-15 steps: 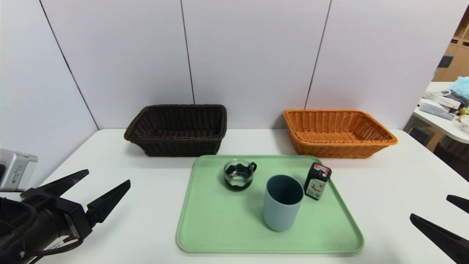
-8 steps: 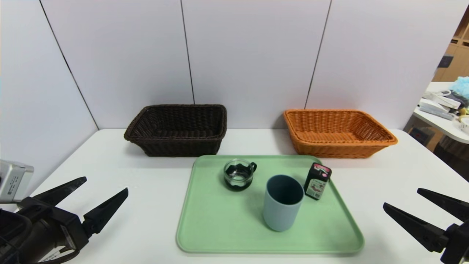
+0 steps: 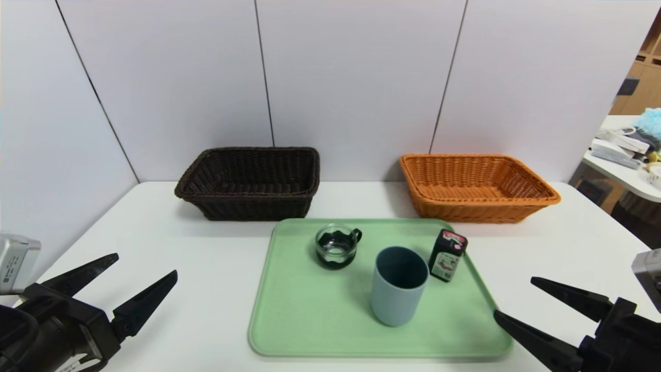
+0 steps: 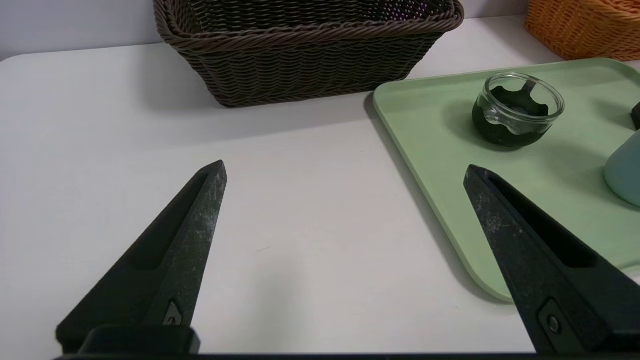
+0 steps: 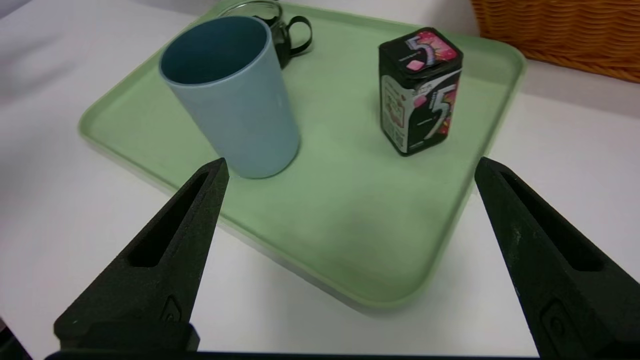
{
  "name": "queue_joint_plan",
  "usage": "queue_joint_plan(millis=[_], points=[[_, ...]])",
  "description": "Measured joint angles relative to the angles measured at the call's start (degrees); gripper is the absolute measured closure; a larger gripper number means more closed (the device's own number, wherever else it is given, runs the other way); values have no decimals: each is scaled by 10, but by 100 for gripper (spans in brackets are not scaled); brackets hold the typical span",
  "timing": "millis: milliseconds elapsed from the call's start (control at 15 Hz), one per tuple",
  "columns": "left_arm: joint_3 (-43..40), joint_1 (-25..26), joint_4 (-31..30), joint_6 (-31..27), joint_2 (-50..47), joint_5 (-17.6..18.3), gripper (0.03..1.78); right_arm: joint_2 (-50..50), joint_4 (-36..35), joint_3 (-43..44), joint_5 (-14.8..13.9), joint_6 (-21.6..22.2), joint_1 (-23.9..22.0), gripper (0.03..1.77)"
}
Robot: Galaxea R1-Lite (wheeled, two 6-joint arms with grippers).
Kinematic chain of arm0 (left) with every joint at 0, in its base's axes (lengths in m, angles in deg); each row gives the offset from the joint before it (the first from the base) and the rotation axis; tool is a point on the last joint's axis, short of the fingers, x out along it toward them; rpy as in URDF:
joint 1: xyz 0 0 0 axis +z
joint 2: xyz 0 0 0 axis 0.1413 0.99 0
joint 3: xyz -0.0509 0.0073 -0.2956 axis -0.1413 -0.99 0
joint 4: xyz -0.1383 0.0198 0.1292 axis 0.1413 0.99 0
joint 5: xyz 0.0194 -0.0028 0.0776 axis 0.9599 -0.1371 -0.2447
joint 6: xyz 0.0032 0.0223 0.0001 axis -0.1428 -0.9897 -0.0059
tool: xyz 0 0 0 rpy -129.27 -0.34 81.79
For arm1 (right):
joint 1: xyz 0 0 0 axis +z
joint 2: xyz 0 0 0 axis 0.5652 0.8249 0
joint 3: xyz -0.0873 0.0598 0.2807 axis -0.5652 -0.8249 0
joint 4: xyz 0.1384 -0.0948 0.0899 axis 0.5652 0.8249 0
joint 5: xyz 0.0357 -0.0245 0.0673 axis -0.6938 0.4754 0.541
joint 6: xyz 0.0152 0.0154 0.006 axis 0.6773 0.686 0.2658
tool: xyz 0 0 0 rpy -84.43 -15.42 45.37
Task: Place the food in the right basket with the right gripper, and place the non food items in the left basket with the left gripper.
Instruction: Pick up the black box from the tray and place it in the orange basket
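On smooth green tray (image 3: pixel 310 320): glossy boxy packet (image 3: pixel 447 255), cylindrical matte tumbler (image 3: pixel 398 285).

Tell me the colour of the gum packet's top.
Red-pink, on the black gum packet; clearest in the right wrist view.

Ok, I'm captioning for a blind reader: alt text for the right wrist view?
The open right gripper hovers at the near edge of a green tray holding a blue-grey tumbler and an upright black gum packet. An orange basket sits behind.
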Motion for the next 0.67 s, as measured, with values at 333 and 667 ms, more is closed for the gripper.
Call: queue_joint_plan(millis=[333,667], points=[[-9,0,2,0,-12,0,12,75,-74,-16,4,0,0,10],[-15,0,1,2,-17,0,12,192,-214,-20,-3,-14,-4,10]])
